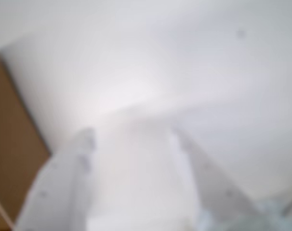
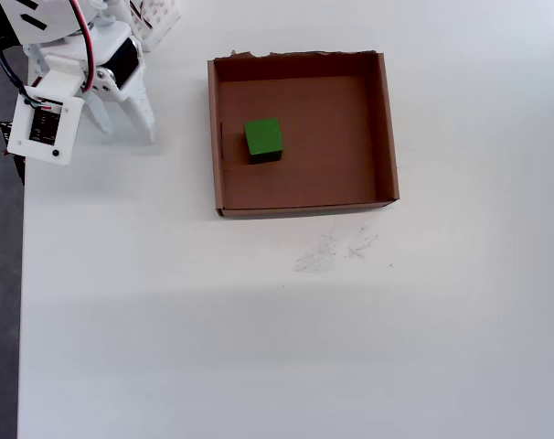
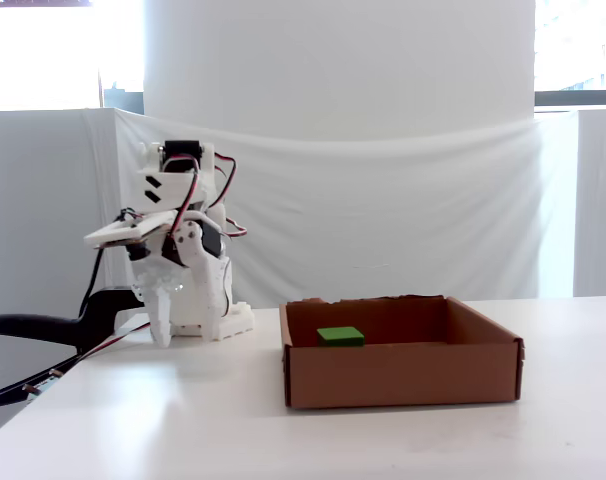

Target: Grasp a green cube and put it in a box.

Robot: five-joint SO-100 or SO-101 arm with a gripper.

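The green cube point(image 2: 263, 138) sits inside the cardboard box point(image 2: 385, 128), near its left wall in the overhead view, while the white gripper point(image 2: 126, 122) hangs empty with fingers parted, well apart at the table's point(image 2: 259, 329) corner

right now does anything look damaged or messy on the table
Two small things. The box's far rim, at the top of the overhead view, is ragged and torn. On the table just below the box there are faint grey scuff marks. The green cube sits squarely inside the box.
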